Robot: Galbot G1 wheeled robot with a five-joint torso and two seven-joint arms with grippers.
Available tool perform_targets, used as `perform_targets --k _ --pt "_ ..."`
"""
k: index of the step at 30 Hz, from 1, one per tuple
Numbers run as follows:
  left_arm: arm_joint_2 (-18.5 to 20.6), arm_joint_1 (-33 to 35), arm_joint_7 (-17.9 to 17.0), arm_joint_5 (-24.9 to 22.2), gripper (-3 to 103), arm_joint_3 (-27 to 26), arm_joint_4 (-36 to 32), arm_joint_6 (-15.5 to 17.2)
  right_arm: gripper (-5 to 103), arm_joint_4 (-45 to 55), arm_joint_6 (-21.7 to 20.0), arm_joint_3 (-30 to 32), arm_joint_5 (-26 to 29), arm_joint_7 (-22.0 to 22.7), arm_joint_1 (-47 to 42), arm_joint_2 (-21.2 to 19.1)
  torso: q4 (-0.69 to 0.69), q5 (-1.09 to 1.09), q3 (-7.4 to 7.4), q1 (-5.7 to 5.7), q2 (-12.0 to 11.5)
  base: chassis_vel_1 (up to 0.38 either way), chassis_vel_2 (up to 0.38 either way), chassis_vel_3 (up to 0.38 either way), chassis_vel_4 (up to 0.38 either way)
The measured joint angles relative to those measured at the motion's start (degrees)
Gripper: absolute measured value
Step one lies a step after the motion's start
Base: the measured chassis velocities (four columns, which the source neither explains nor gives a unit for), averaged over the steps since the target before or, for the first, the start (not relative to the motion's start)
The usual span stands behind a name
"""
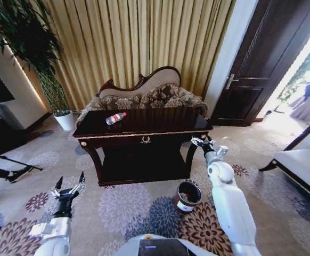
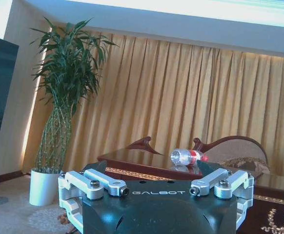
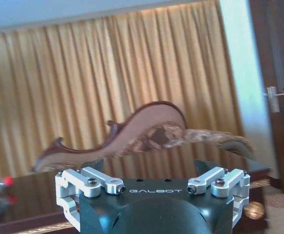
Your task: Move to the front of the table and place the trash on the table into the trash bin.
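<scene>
On table (image 1: 160, 124) | bottle (image 1: 115, 118) well left of right claw (image 1: 208, 144), spread, empty | left claw (image 1: 68, 186) spread, empty

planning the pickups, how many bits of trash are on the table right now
1 that I can make out: a clear bottle lying on its side at the table's back left. Smaller scraps may go unseen on the dark glossy top.

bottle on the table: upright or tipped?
Tipped. The bottle lies on its side on the table, red cap end pointing sideways.
</scene>
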Motion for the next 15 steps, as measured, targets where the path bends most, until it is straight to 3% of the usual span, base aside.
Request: perform_targets --k 6,8,9,10,12,13,15 --pt "2.9 -1.9 -4.6 0.8 100 -0.9 -2.5 4.3 100 5.4 -0.6 -1.5 0.8 0.0 -3.3 0.9 0.00 -0.01 0.00 0.00 0.0 0.000 0.000 0.000 0.000" --pt "5.3 -3.6 -7.8 0.7 100 -1.2 -5.3 8.3 100 7.8 -0.9 -2.1 0.9 0.0 -4.5 1.1 0.00 0.00 0.00 0.00 0.0 0.000 0.000 0.000 0.000" --pt "5.3 -3.6 -7.8 0.7 100 -1.2 -5.3 8.3 100 7.8 -0.9 -2.1 0.9 0.0 -4.5 1.1 0.00 0.00 0.00 0.00 0.0 0.000 0.000 0.000 0.000" --pt "7.3 -4.9 -10.0 -0.5 100 -1.3 -7.3 12.0 100 8.9 -1.3 -2.5 0.9 0.2 -5.0 1.1 -0.01 0.00 0.00 0.00 0.0 0.000 0.000 0.000 0.000" --pt "8.0 -5.4 -10.8 -0.8 100 -1.2 -8.0 13.3 100 9.2 -1.5 -2.7 0.9 0.3 -5.2 1.1 -0.01 0.01 0.00 0.00 0.0 0.000 0.000 0.000 0.000" --pt "9.2 -6.0 -12.1 -1.4 100 -1.1 -9.2 16.3 100 9.7 -2.1 -3.0 0.7 0.6 -5.6 1.0 -0.01 0.01 0.00 0.00 0.0 0.000 0.000 0.000 0.000" --pt "10.2 -6.4 -13.6 -1.9 100 -0.6 -10.4 19.1 100 10.5 -3.4 -3.4 0.4 0.9 -6.1 0.5 -0.01 0.00 0.00 0.00 0.0 0.000 0.000 0.000 0.000"
